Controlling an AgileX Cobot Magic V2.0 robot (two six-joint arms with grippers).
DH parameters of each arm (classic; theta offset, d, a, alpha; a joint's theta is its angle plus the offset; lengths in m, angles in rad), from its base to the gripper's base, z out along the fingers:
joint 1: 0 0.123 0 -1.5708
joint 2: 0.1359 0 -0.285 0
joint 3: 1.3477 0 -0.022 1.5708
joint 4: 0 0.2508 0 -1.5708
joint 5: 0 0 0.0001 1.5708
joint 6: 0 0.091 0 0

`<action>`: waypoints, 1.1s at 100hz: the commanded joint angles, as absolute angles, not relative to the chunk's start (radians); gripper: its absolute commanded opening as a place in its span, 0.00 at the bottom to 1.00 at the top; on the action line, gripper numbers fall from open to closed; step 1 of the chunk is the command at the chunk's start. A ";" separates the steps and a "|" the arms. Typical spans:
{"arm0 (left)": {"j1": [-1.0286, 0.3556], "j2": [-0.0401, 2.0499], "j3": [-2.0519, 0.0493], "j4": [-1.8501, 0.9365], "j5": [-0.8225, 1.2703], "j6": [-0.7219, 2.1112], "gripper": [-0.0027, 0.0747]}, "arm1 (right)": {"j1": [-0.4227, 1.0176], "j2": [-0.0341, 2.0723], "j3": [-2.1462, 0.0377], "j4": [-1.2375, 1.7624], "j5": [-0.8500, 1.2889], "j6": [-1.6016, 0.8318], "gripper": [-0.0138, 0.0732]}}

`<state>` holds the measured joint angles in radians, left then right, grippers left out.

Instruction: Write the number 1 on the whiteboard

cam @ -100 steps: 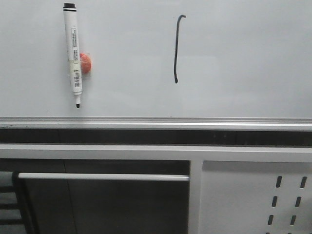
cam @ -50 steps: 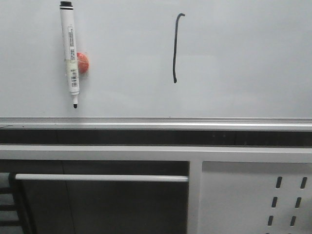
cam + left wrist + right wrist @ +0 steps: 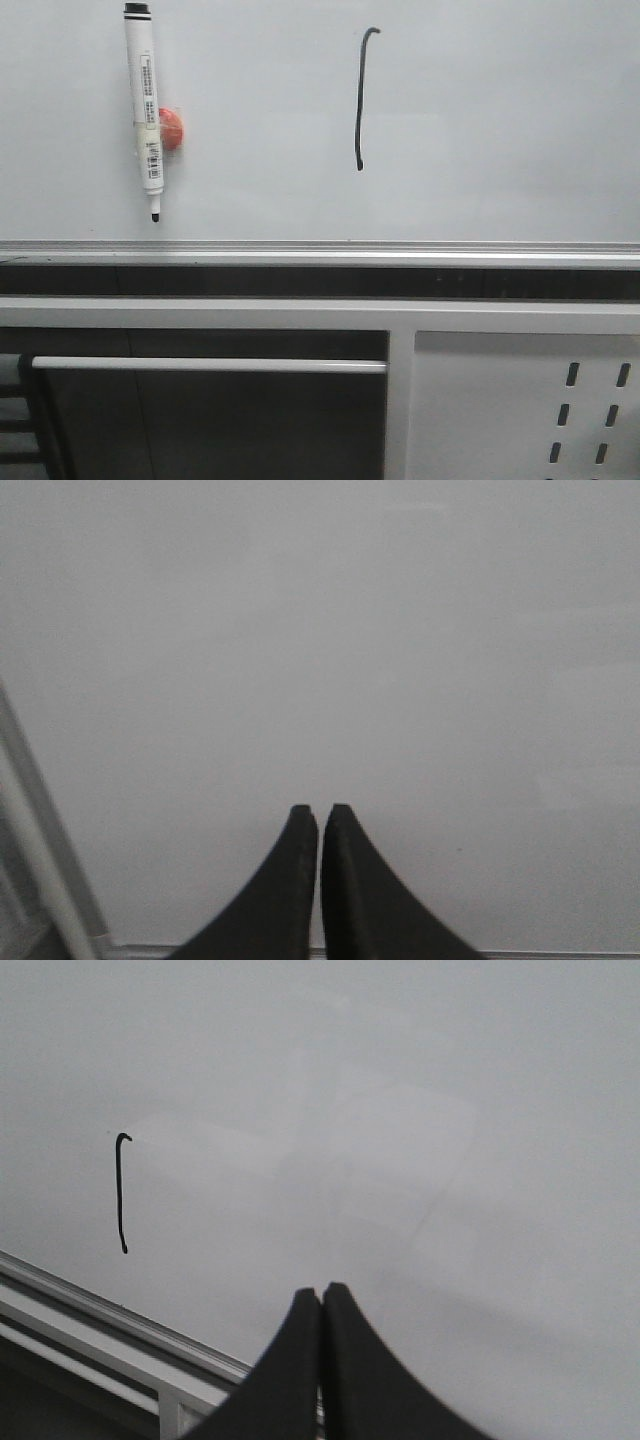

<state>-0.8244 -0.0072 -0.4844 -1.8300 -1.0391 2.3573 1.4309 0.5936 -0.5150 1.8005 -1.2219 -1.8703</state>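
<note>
The whiteboard (image 3: 480, 120) fills the upper front view, with a silver rail (image 3: 320, 248) along its lower edge. The number 1 (image 3: 360, 100) is a thin black vertical stroke with a small hook at its upper end, drawn near the board's middle; it also shows in the right wrist view (image 3: 121, 1195). A white marker pen (image 3: 146, 110) with a black cap hangs upright at the board's left, by an orange magnet (image 3: 171, 128). My left gripper (image 3: 319, 810) is shut and empty, facing bare board. My right gripper (image 3: 321, 1289) is shut and empty, to the right of the stroke. Neither gripper shows in the front view.
Below the board runs a white metal frame (image 3: 300, 312) with a horizontal bar (image 3: 200, 365) at the left and a white perforated panel (image 3: 560, 410) at the lower right. The board's frame edge shows in the left wrist view (image 3: 40, 860).
The front view has shifted slightly, so the marker and the stroke sit a little to the left and higher than a second ago. Since half a second ago, almost nothing has moved.
</note>
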 commanded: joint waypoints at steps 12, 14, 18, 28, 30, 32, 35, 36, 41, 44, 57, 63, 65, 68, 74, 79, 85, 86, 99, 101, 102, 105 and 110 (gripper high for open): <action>-0.605 -0.031 -0.510 -1.848 -0.989 2.356 0.01 | 1.431 0.596 -0.540 1.730 -1.191 -1.880 0.07; -0.586 -0.031 -0.510 -1.848 -0.989 2.356 0.01 | 1.431 0.596 -0.540 1.730 -1.191 -1.880 0.07; -0.555 -0.033 -0.510 -1.848 -0.989 2.356 0.01 | 1.431 0.596 -0.540 1.730 -1.191 -1.880 0.07; -0.469 -0.033 -0.510 -1.848 -0.989 2.356 0.01 | 1.431 0.596 -0.540 1.730 -1.188 -1.880 0.07; -0.443 -0.033 -0.510 -1.848 -0.989 2.356 0.01 | 1.431 0.596 -0.540 1.730 -1.187 -1.880 0.07; -0.430 -0.033 -0.508 -1.848 -0.989 2.356 0.01 | 1.431 0.596 -0.540 1.730 -1.185 -1.880 0.07; -0.405 -0.033 -0.503 -1.841 -0.989 2.356 0.01 | 1.431 0.596 -0.540 1.730 -1.184 -1.880 0.07; -0.392 -0.033 -0.499 -1.841 -0.989 2.356 0.01 | 1.431 0.596 -0.540 1.730 -1.184 -1.880 0.07; -0.346 -0.033 -0.479 -1.840 -0.989 2.356 0.01 | 1.431 0.596 -0.540 1.730 -1.184 -1.880 0.07; -0.331 -0.033 -0.470 -1.840 -0.989 2.356 0.01 | 1.431 0.596 -0.540 1.731 -1.184 -1.880 0.07; -0.258 -0.033 -0.428 -1.847 -0.989 2.356 0.01 | 1.431 0.596 -0.540 1.731 -1.187 -1.880 0.07; -0.243 -0.033 -0.421 -1.847 -0.989 2.356 0.01 | 1.431 0.596 -0.540 1.731 -1.200 -1.880 0.07; -0.237 -0.033 -0.419 -1.847 -0.989 2.356 0.01 | 1.431 0.596 -0.540 1.731 -1.200 -1.880 0.07; -0.233 -0.033 -0.419 -1.847 -0.989 2.356 0.01 | 1.431 0.596 -0.540 1.733 -1.202 -1.880 0.07; -0.228 -0.033 -0.419 -1.847 -0.989 2.356 0.01 | 1.431 0.596 -0.540 1.735 -1.203 -1.880 0.07; -0.228 -0.033 -0.419 -1.847 -0.989 2.356 0.01 | 1.431 0.596 -0.540 1.735 -1.203 -1.880 0.07; -0.228 -0.033 -0.418 -1.847 -0.989 2.356 0.01 | 1.431 0.596 -0.540 1.735 -1.203 -1.880 0.07; -0.228 -0.033 -0.418 -1.847 -0.989 2.356 0.01 | 1.431 0.596 -0.540 1.735 -1.203 -1.880 0.07; -0.228 -0.033 -0.418 -1.847 -0.989 2.356 0.01 | 1.431 0.596 -0.540 1.741 -1.201 -1.880 0.07; -0.228 -0.033 -0.418 -1.847 -0.989 2.356 0.01 | 1.431 0.596 -0.540 1.753 -1.198 -1.880 0.07; -0.228 -0.033 -0.418 -1.847 -0.989 2.356 0.01 | 1.431 0.596 -0.540 1.756 -1.198 -1.880 0.07; -0.228 -0.033 -0.418 -1.847 -0.989 2.356 0.01 | 1.431 0.596 -0.540 1.763 -1.198 -1.880 0.07; -0.228 -0.033 -0.418 -1.847 -0.989 2.356 0.01 | 1.431 0.596 -0.540 1.770 -1.198 -1.880 0.07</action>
<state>-0.2305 -0.0072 -0.3987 -1.8300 -1.0411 2.3573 1.4309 0.5936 -0.5150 1.8264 -1.2045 -1.8703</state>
